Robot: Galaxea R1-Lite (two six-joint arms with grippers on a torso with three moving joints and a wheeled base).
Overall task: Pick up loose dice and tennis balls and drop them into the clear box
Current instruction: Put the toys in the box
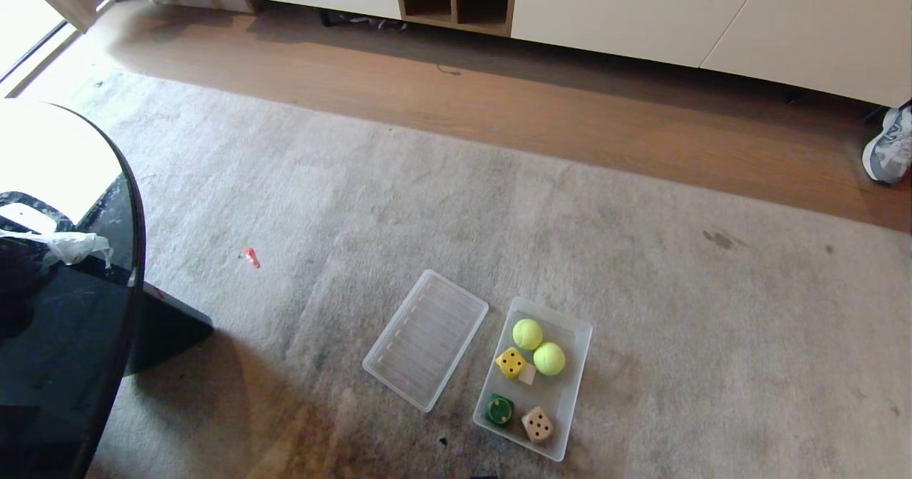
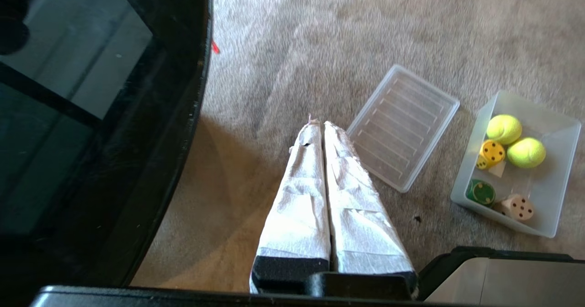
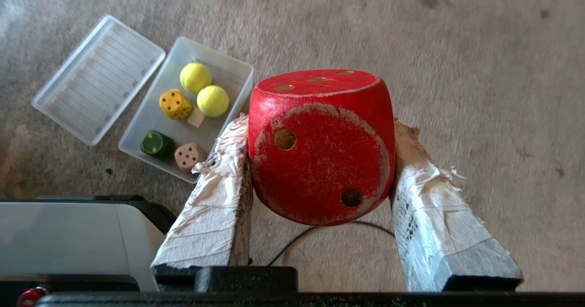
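**Op A:** Red die [image 3: 322,145] fills my right wrist view, pinched between the two wrapped fingers [image 3: 215,202] of the right claw [image 3: 320,161], which stands about half open around it. It hangs above the carpet [image 3: 480,69], off to one side of the clear box [image 3: 224,71].

**Op B:** And the box?

**Op A:** It sits on the carpet holding both tennis balls [image 1: 527,333], the yellow die [image 1: 511,363], the dark green die [image 1: 500,410] and the tan die [image 1: 537,424]. I read the red one as the last loose piece.

**Op B:** Left side?

**Op A:** My left claw [image 2: 323,126] is parked with its fingers pressed together, holding nothing, just beside the ribbed lid [image 2: 402,126] and the dark round table [image 2: 91,138].

**Op B:** Risks?

**Op A:** My grip is on rounded, worn faces, so the die could slip or twist out on the way across. If I release off-centre, it may clip the low wall, tip the box, or bounce onto the lid. Dropped onto the balls, it might roll back out.
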